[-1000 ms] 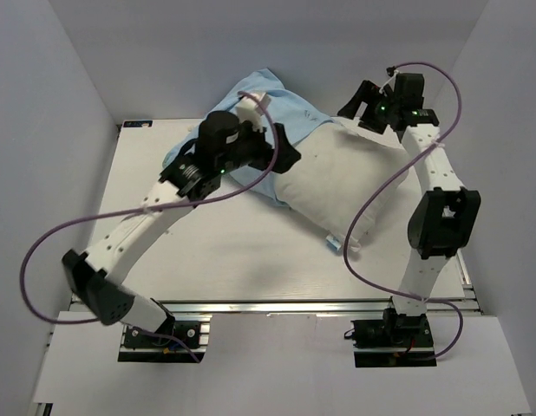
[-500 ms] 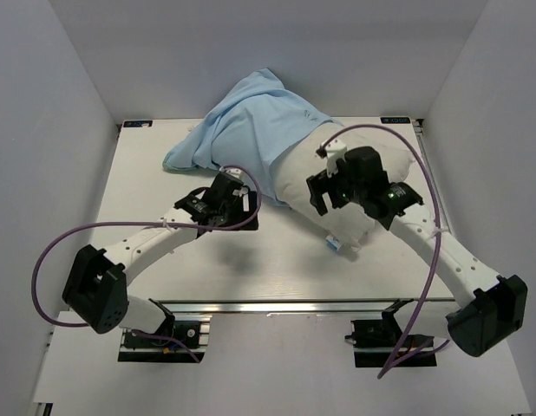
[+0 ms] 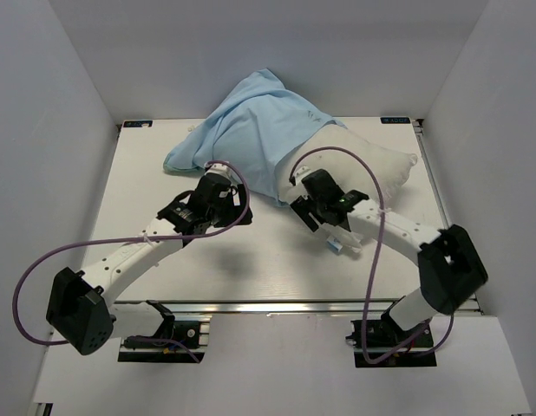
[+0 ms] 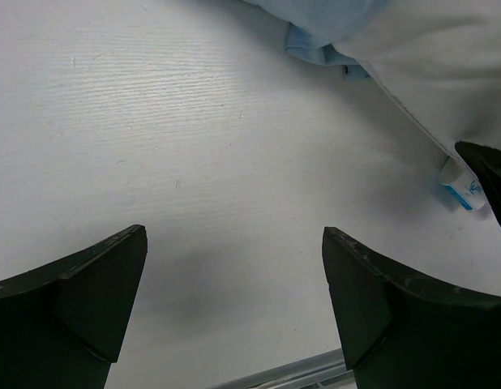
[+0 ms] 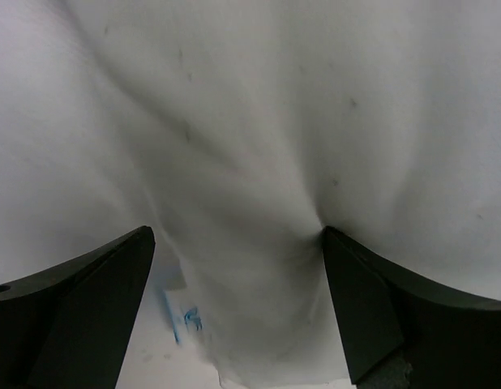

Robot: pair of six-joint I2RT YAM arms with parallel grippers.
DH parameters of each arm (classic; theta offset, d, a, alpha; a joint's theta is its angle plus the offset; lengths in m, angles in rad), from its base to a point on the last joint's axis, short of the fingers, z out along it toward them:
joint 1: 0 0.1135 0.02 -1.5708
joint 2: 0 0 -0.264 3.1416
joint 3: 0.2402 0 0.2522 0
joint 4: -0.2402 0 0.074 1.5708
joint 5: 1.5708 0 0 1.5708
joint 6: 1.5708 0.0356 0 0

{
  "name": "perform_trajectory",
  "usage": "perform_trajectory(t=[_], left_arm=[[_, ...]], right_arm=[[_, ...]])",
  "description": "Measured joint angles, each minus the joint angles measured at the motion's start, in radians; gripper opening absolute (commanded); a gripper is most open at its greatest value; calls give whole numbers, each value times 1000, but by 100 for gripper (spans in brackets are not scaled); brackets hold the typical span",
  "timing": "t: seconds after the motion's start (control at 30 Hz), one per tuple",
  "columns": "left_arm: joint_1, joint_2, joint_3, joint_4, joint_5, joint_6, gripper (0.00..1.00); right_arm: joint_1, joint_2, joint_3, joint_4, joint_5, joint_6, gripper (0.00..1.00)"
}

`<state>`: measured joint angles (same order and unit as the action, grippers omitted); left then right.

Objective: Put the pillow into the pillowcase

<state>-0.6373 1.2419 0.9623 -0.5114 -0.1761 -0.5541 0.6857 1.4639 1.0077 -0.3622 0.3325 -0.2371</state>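
Observation:
The white speckled pillow [image 3: 368, 169] lies at the right of the table, its far left end under the light blue pillowcase [image 3: 255, 130], which is bunched at the back. My right gripper [image 3: 313, 208] is open at the pillow's near left edge. In the right wrist view its open fingers straddle pillow fabric [image 5: 259, 121], the right fingertip [image 5: 356, 284] pressing into it, with the blue tag [image 5: 181, 312] below. My left gripper [image 3: 225, 206] is open and empty over bare table [image 4: 194, 162]. The left wrist view shows the pillowcase edge [image 4: 315, 36], the pillow [image 4: 433, 65] and the tag [image 4: 465, 190].
White walls close in the table [image 3: 164, 182] on three sides. A metal rail [image 3: 277, 305] runs along the near edge. Purple cables loop from both arms. The other gripper's dark finger [image 4: 490, 174] shows at the right edge of the left wrist view.
The right arm swung from behind the pillow round to its near left edge and lowered onto it. The left arm came off the pillowcase and lowered to well above the table in front of it.

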Motion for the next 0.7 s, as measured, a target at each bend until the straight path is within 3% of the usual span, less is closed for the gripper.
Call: perform_trajectory(t=[0.07, 0.17, 0.2, 0.27, 0.7], left_arm=[[3, 3, -1, 1, -1, 0, 98], [8, 15, -1, 6, -2, 1, 98], [10, 21, -1, 8, -3, 3, 98], [14, 32, -1, 10, -4, 6, 98], [23, 226, 81, 140, 77, 57, 98]], right_arm=[[0, 73, 28, 3, 73, 5, 88], [0, 166, 83, 4, 144, 14, 46], [0, 193, 108, -3, 161, 23, 22], [-1, 230, 155, -22, 178, 40, 0], [-15, 140, 351, -183, 37, 129, 0]])
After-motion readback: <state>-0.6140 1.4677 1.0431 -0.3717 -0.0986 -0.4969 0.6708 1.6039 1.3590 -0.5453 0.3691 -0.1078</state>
